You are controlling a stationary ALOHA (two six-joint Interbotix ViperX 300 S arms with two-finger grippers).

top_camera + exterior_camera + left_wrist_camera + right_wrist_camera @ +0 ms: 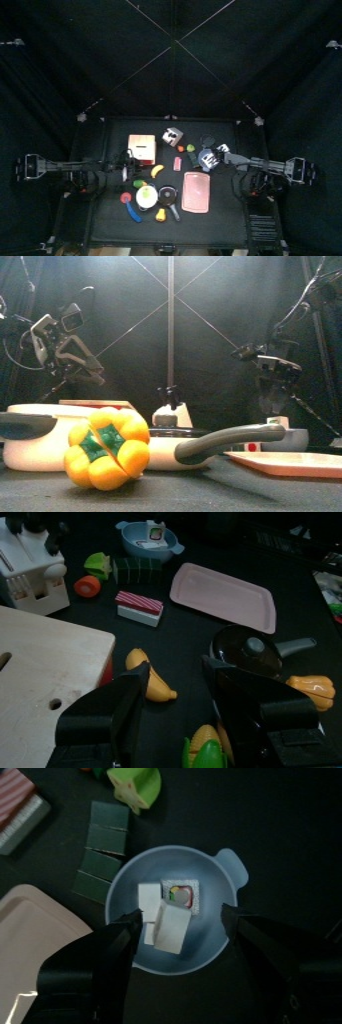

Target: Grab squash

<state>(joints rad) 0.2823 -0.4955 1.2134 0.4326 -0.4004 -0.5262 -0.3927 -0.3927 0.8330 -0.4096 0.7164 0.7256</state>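
The squash point(315, 688), a small yellow-orange rounded piece, lies on the black table just to the right of the black pan point(247, 652) in the left wrist view. My left gripper point(177, 702) hovers open and empty above the table. It is beside the wooden board point(40, 662) and well short of the squash. My right gripper point(181, 920) hangs wide open over a blue bowl point(174, 908) that holds white blocks, with nothing between its jaws. The squash does not show in the right wrist view.
A curved yellow piece point(154, 680) lies right before the left jaws. A pink board point(221, 594) sits beyond the pan. A yellow pepper point(107, 448), a white pot point(40, 436) and the pan's grey handle point(234, 440) crowd the table's front edge.
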